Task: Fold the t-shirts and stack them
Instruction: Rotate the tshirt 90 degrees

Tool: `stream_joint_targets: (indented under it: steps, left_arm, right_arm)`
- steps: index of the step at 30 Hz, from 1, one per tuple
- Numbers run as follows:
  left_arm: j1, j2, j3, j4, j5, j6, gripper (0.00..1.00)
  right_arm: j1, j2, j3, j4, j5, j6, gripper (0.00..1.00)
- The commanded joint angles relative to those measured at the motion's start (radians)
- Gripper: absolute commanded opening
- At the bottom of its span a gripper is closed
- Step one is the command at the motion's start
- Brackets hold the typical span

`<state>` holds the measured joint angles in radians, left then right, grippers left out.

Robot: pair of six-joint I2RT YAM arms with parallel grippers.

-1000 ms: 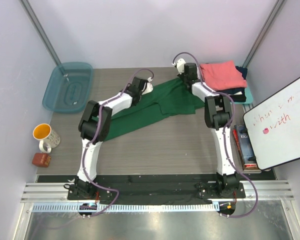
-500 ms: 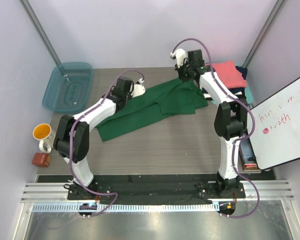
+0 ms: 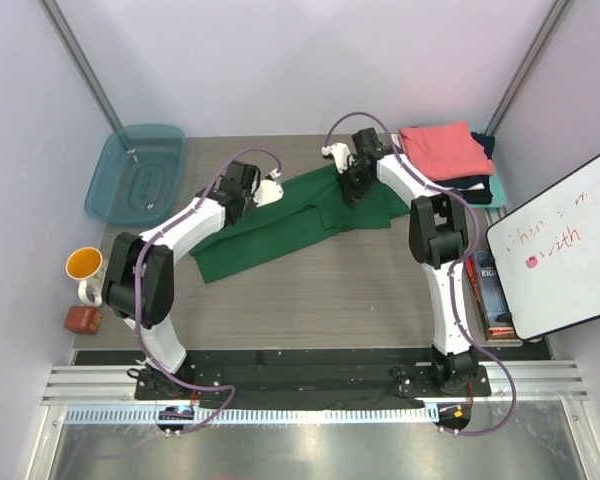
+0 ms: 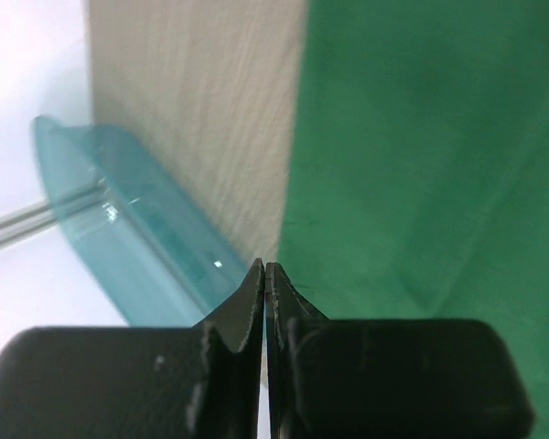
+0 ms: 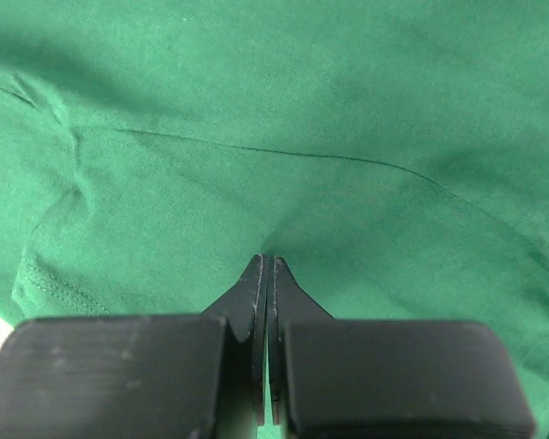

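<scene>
The green t-shirt [image 3: 280,235] lies spread mid-surface [image 3: 360,290]. The right end effector [image 5: 267,265] is clenched on a pucker of cloth near the shirt's far edge. The left end effector [image 4: 265,273] is clenched at the shirt's side edge (cloth caught? cannot tell). A second ago the right one sat beside the folded stack [image 3: 442,150]; now it's further left. Only the top view shows that stack, coral-pink uppermost.

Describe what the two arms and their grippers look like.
Both the left arm and right arm have white links, black joints and looping mauve cables. The left gripper and right gripper have blocky black bodies with black fingers tapering to thin tips.
</scene>
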<state>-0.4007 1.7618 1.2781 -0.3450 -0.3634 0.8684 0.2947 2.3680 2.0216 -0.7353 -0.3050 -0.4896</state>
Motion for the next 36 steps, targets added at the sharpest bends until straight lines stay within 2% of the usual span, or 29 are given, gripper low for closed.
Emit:
stream_joint_targets:
  steps: [1,5,7,12,16,23,28,36]
  left_arm:
    - [0.028,-0.058,-0.031,-0.088,0.118,0.042,0.00]
    - [0.046,-0.009,-0.111,-0.025,0.095,0.078,0.00]
    - [0.059,0.028,-0.141,0.064,0.054,0.087,0.00]
    - [0.079,0.114,-0.117,0.087,-0.002,0.096,0.00]
    - [0.080,0.123,-0.154,0.035,0.056,0.147,0.00]
    - [0.065,0.140,-0.145,-0.237,0.262,0.176,0.00]
    - [-0.016,0.123,-0.154,-0.348,0.323,0.222,0.00]
    - [-0.196,0.117,-0.128,-0.433,0.415,0.225,0.00]
  right_arm:
    - [0.006,-0.075,0.026,-0.024,-0.019,-0.040,0.01]
    - [0.006,-0.110,0.017,-0.027,-0.009,-0.047,0.01]
    - [0.004,-0.124,0.011,-0.030,-0.011,-0.047,0.01]
    - [0.004,-0.170,-0.006,-0.045,0.001,-0.066,0.01]
    - [0.000,-0.191,0.009,-0.065,0.026,-0.096,0.01]
    - [-0.019,-0.188,0.143,-0.130,0.035,-0.125,0.01]
    - [-0.032,-0.202,0.180,-0.153,0.033,-0.126,0.01]
    - [-0.054,-0.243,0.124,-0.153,0.018,-0.069,0.01]
